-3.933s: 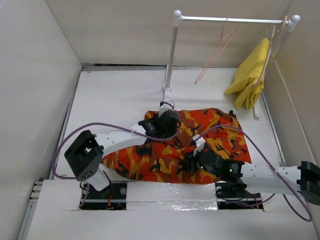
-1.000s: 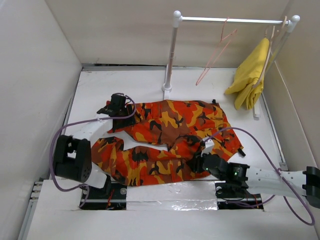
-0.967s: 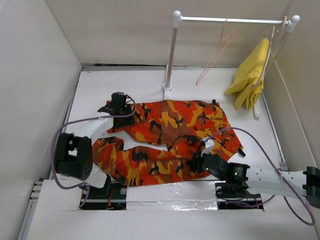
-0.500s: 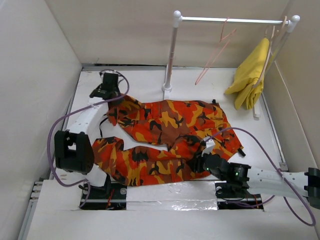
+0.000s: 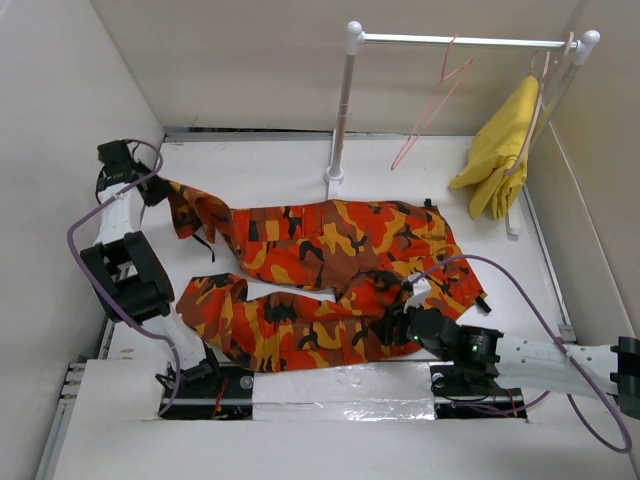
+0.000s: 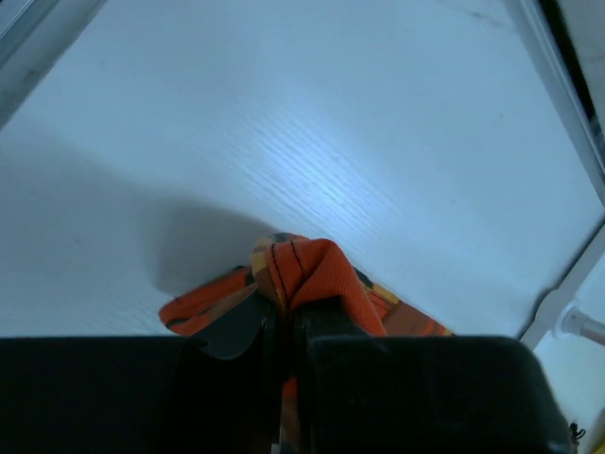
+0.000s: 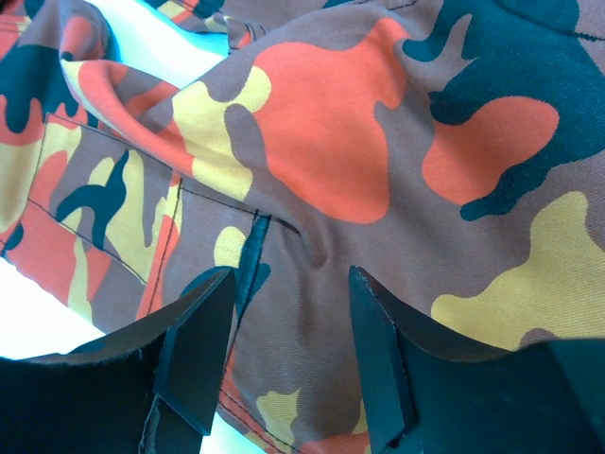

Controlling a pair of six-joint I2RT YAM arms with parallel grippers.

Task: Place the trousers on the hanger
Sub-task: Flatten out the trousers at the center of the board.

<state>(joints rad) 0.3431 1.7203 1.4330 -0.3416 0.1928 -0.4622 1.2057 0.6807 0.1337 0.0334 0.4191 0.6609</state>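
Your left gripper [image 6: 284,317] is clamped on a pinched fold of the trousers [image 5: 340,250], close to the cuff end of the far leg. In the left wrist view the orange cloth bunches up between the closed fingers, raised off the white bench [image 5: 260,165]. Seen from above, that leg stretches toward the far left corner, while the other leg lies flat along the near edge. Your right gripper [image 7: 288,355] has its fingers apart, straddling the cloth beside a pocket seam at the waist end. You cannot tell whether the tips press on the fabric or hover just over it.

You look to be in the laying-out step. The trousers are spread on the bench, and the pink wire hanger [image 5: 432,105] hangs from the rail [image 5: 460,40] at the back, well apart from the cloth. A yellow garment [image 5: 498,150] hangs at the rail's right end.

The next move likely calls for setting the held leg down straight, bringing the two legs together, then fetching the hanger so the legs can pass over its bottom bar. Keep the pull gentle so the waist does not slide.

The left fingertips are buried in cloth, so how much fabric they hold is unclear. The right arm covers part of the waistband. The hanger's hook is too thin to trace on the rail.
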